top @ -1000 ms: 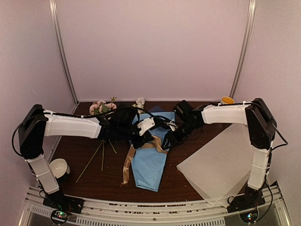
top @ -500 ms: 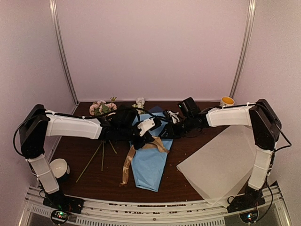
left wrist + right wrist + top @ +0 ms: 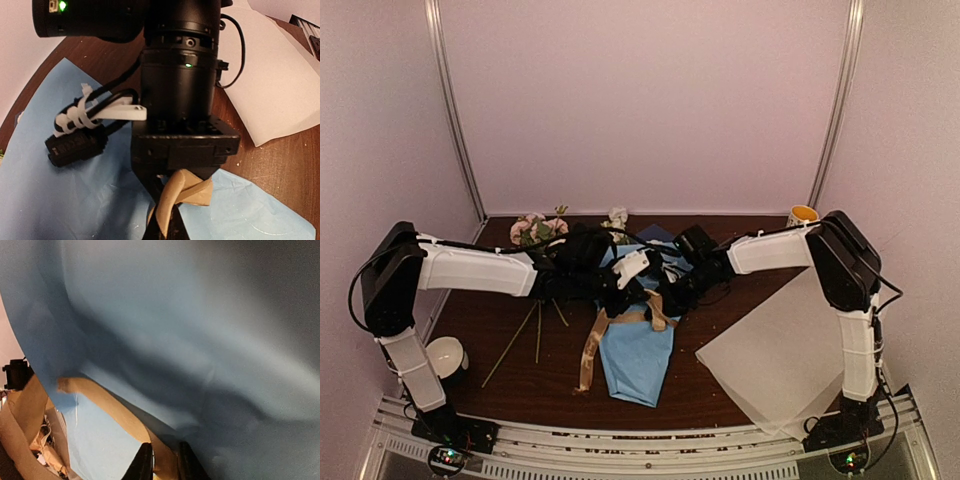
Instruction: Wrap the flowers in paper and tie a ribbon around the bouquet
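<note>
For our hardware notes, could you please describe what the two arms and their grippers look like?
The left arm and right arm have white boxy shells, black joints and thin black cables. The right arm's wrist is a black cylinder with a green light and white zip ties on its cable. The right gripper has slim black fingers.

Both arms reach in over the bouquet (image 3: pixel 638 352) on the dark table (image 3: pixel 520 385).

The left gripper (image 3: pixel 626 290) and right gripper (image 3: pixel 672 298) sit close together above the cone's middle, where the tan ribbon (image 3: pixel 591 345) crosses the blue paper and trails down its left side; how their jaws stand is hidden from here. Loose pink flowers (image 3: pixel 534 228) lie at the far edge, thin green stems (image 3: pixel 525 335) left of the cone, a pale sheet (image 3: pixel 790 350) to the right, a white bowl (image 3: pixel 445 355) at near left.
</note>
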You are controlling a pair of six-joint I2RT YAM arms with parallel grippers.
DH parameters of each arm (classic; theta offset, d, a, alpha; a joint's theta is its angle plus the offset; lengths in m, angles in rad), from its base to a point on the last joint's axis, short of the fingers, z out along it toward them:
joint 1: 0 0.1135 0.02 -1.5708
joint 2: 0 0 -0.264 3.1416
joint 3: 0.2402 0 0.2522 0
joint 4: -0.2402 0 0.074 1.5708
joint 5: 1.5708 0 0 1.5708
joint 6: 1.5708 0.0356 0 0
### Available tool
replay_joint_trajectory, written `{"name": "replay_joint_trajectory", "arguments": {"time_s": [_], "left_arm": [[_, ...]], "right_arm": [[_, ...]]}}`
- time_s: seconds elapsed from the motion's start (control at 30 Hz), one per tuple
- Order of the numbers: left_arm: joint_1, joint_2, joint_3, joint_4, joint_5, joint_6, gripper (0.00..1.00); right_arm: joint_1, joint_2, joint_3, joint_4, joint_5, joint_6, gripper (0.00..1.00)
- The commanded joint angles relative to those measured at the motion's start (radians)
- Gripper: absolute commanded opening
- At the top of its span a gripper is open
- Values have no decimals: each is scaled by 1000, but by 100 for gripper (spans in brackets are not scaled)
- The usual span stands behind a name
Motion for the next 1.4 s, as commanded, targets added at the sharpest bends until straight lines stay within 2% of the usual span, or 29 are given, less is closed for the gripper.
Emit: {"name": "replay_joint_trajectory", "arguments": {"time_s": [0.0, 0.2, 0.3, 0.4, 0.53, 0.6, 0.73, 0.8, 0.9, 1.03, 1.27, 1.37], "left_arm": [[8, 3, 6, 51, 20, -11, 0], [10, 29, 9, 56, 18, -23, 0], [12, 41, 14, 45, 24, -31, 0], [12, 43, 10, 45, 29, -38, 0], [14, 44, 0, 57, 25, -51, 0], [14, 46, 0, 61, 23, -56, 0], [17, 48, -4, 71, 19, -67, 0], [18, 49, -3, 70, 18, -70, 0], [22, 50, 0, 66, 14, -72, 0], [25, 51, 3, 64, 13, -74, 0], [25, 52, 6, 60, 13, -75, 0], [27, 53, 5, 58, 12, -75, 0]], "right_arm": [[7, -29, 8, -200, -102, -166, 17], [-10, -46, 79, -330, -83, -269, 20], [-39, -47, 113, -329, 8, -222, 29], [-80, -92, 84, -258, 93, -130, 34], [-85, -245, -74, -100, 238, 11, 34], [-70, -352, -226, 58, 311, 112, 29], [14, -518, -468, 257, 453, 250, 24], [74, -554, -530, 319, 494, 282, 22], [157, -568, -568, 376, 535, 305, 19], [208, -508, -538, 385, 568, 308, 22], [223, -387, -472, 377, 598, 281, 38], [237, -357, -445, 370, 605, 258, 41]]}}
